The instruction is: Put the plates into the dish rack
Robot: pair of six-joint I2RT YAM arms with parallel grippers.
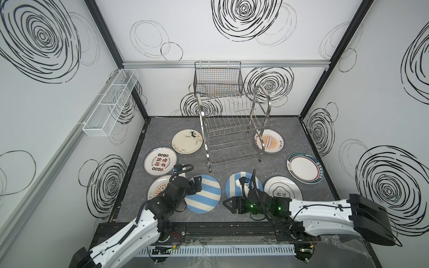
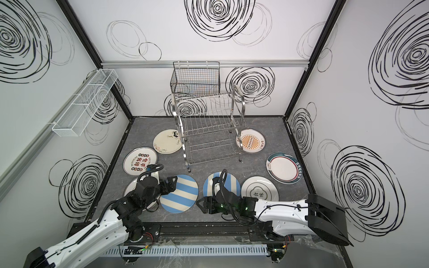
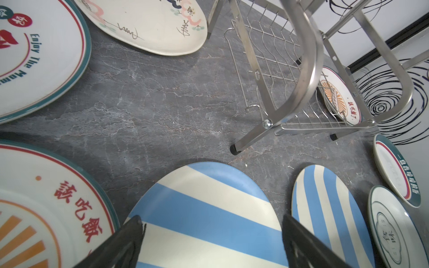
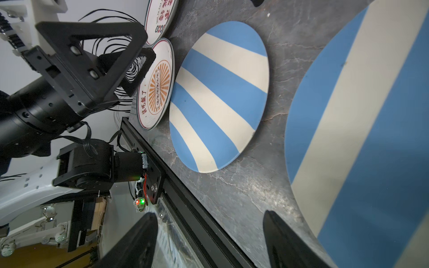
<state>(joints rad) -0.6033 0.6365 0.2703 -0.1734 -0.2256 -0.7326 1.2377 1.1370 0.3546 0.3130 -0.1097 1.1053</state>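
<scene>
Looking down on the tabletop (image 1: 285, 130), I find all eight plates lying flat and none loaded. The dish rack (image 1: 232, 130) stands upright at the far middle with both tiers bare.

My left tool (image 1: 196, 185) sits over the left-hand rim of the left striped plate (image 1: 206, 195). In the left wrist view its fingers (image 3: 130, 232) are spread wide with the plate's stripes running between them and nothing held. I cannot tell whether they touch the plate.

My right tool (image 1: 228, 205) points toward the left arm, low at the front. Its jaws stand apart around bare tabletop. The right striped plate (image 1: 232, 191) lies just beside it on the rack side, so this arm is the nearer one for that plate.

What the next move turns on, I judge, is that each plate is flat against the tabletop. A jaw has to get under a rim, and the rack lies beyond both striped plates.

The black wire basket (image 1: 218, 80) on the back wall and the white mesh tray (image 1: 111, 102) on the side wall show nothing inside. One sunburst plate (image 1: 270, 141) lies partly behind the rack's right leg.
</scene>
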